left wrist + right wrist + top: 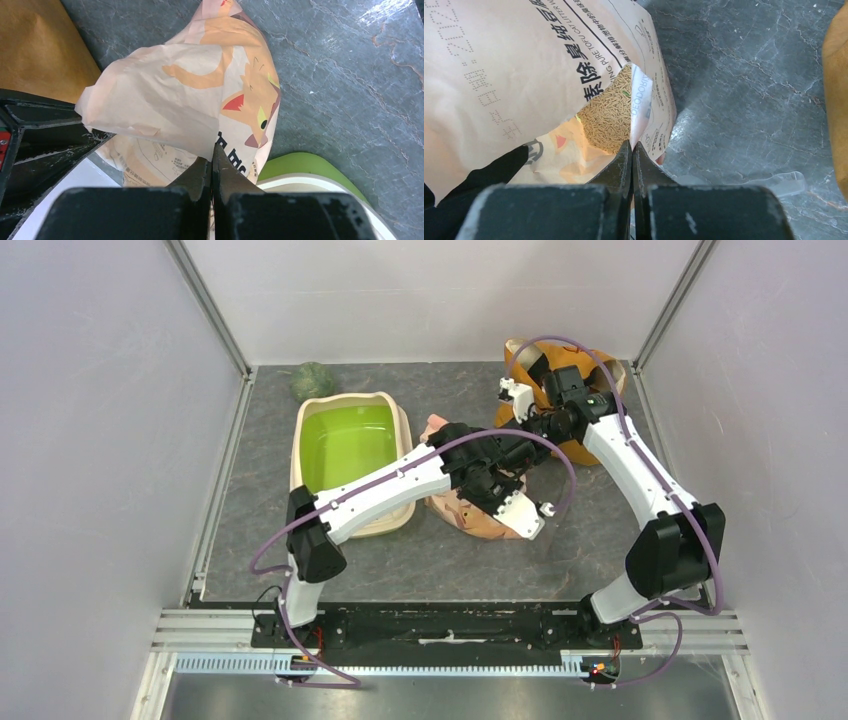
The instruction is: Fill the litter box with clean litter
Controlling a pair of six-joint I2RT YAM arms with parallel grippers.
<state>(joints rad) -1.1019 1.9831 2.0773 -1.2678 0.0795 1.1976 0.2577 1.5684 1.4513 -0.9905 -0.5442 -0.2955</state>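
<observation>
The cream litter box [304, 430] stands at the back left, its green inside bare; a corner of it shows in the left wrist view [305, 181]. The peach-orange cat-printed litter bag [472, 512] lies just right of it. My left gripper [506, 466] is shut on a fold of the bag [165, 100]. My right gripper [531, 434] is shut on the bag's torn mouth edge [642, 100]. The litter [611, 117] shows as tan pellets inside the open bag. No litter shows in the box.
A mustard-yellow fabric bag [585, 360] stands at the back right behind the right wrist, also in the left wrist view [40, 45]. A dark green lump [313, 380] lies behind the box. A clear plastic scrap [781, 184] lies on the table.
</observation>
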